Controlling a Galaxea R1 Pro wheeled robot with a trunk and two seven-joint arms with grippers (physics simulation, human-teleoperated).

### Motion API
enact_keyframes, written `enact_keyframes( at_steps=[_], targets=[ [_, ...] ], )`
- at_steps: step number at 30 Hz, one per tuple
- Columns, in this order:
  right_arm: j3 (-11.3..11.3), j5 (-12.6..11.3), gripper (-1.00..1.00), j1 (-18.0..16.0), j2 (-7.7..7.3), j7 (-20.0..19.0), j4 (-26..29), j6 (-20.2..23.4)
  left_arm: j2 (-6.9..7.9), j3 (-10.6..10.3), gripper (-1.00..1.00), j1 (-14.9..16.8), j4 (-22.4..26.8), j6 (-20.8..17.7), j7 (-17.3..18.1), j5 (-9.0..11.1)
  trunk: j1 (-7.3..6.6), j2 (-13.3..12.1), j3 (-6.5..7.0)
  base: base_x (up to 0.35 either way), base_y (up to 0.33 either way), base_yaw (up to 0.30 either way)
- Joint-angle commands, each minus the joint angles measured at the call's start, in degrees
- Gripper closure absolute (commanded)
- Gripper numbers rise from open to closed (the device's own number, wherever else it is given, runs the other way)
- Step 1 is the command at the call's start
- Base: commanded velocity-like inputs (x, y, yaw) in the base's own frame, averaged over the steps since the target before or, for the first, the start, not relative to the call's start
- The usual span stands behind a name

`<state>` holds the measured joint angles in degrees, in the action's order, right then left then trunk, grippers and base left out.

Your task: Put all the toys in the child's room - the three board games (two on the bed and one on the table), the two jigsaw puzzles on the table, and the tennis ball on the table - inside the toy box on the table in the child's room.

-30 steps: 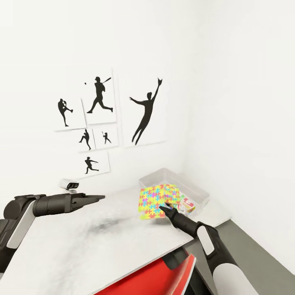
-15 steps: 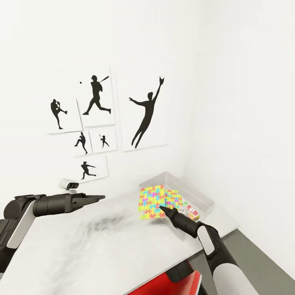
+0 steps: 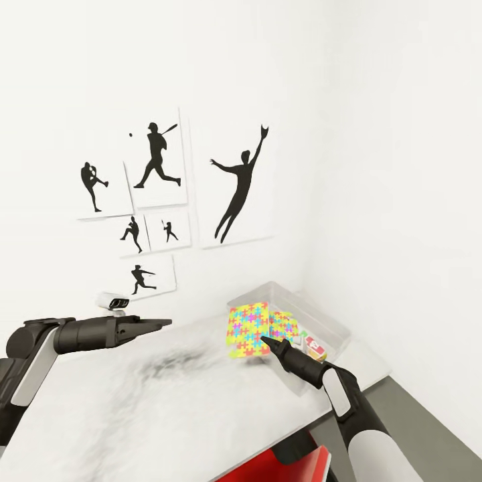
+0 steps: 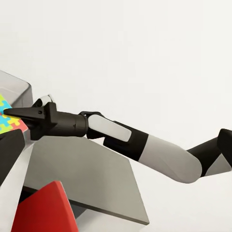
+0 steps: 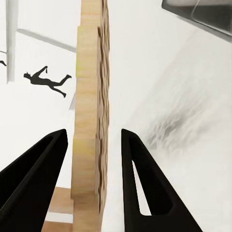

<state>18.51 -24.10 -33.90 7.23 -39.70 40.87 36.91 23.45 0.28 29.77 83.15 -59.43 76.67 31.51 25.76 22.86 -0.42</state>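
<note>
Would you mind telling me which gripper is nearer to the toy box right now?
Right. The right gripper is just in front of the toy box, at the jigsaw puzzle. The left gripper hovers over the table, well off to the box's left.

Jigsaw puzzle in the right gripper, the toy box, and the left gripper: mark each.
jigsaw puzzle (image 3: pixel 248 329), head view, patterned face.
toy box (image 3: pixel 328 320), head view, far rim.
left gripper (image 3: pixel 163 323), head view, fingertips.

multicoloured jigsaw puzzle (image 3: pixel 248 329), black silhouette prints (image 3: pixel 239 184)
</note>
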Motion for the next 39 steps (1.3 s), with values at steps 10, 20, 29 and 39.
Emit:
enact_keyframes(
  at_steps=[10,20,29,39],
  targets=[
    [0.3,-0.1,1.00,0.0,0.06,-0.1,0.0,0.3,0.02,0.0,-1.00,0.0,0.0,-0.5,0.1,0.2,0.03,0.1,-0.05,0.000,0.000,0.000],
    [0.5,-0.4,1.00,-0.1,-0.60,-0.3,0.0,0.5,0.02,0.0,-1.00,0.0,0.0,-0.5,0.1,0.2,0.03,0.1,-0.05,0.000,0.000,0.000],
    [1.0,-0.7,1.00,0.1,-4.75,-9.3,0.0,0.9,0.02,0.0,-1.00,0.0,0.0,-0.5,0.1,0.1,0.03,0.1,-0.05,0.000,0.000,0.000],
    [4.7,-0.9,1.00,0.1,-8.19,-12.2,-0.1,1.1,0.02,0.0,-1.00,0.0,0.0,-0.5,0.1,0.1,0.03,0.1,-0.05,0.000,0.000,0.000]
  ],
)
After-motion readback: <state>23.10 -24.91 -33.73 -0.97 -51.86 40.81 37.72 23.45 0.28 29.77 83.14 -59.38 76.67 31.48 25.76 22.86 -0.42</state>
